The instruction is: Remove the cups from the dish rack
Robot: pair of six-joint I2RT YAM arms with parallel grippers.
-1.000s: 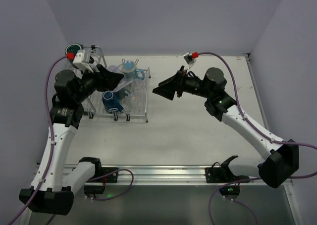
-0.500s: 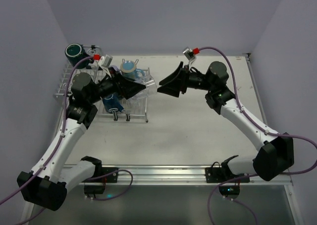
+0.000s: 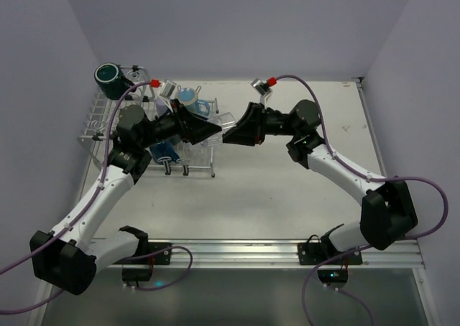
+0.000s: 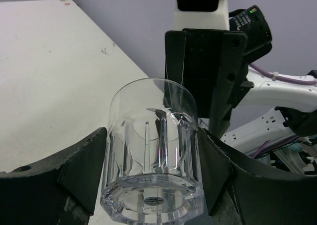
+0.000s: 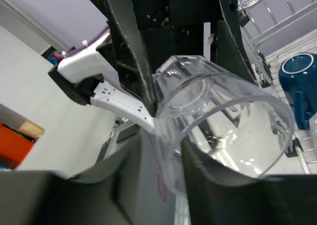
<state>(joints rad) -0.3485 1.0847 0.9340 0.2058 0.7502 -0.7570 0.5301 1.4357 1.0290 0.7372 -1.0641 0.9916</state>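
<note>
A clear ribbed glass [image 3: 225, 123] hangs in mid-air to the right of the dish rack [image 3: 97, 121], its mouth towards the right arm. My left gripper [image 3: 213, 131] is shut on the base of the glass [image 4: 153, 155], one finger on each side. My right gripper [image 3: 235, 133] meets it from the right. Its fingers straddle the near wall of the glass [image 5: 218, 116] at the rim, one inside and one outside, and a gap shows beside the outer finger [image 5: 106, 195]. A dark teal cup [image 3: 108, 77], a light blue cup [image 3: 188, 96] and a blue mug [image 3: 164, 152] stay at the rack.
The silver wire rack fills the table's back left, and the blue mug [image 5: 299, 86] lies on its grid. Both arms meet near the rack's right edge. White tabletop [image 3: 302, 189] stretches to the right and front. Walls close in at the back and both sides.
My left arm has carried the glass rightwards off the rack. My right arm has shifted only slightly, and its fingers have narrowed around the glass rim.
</note>
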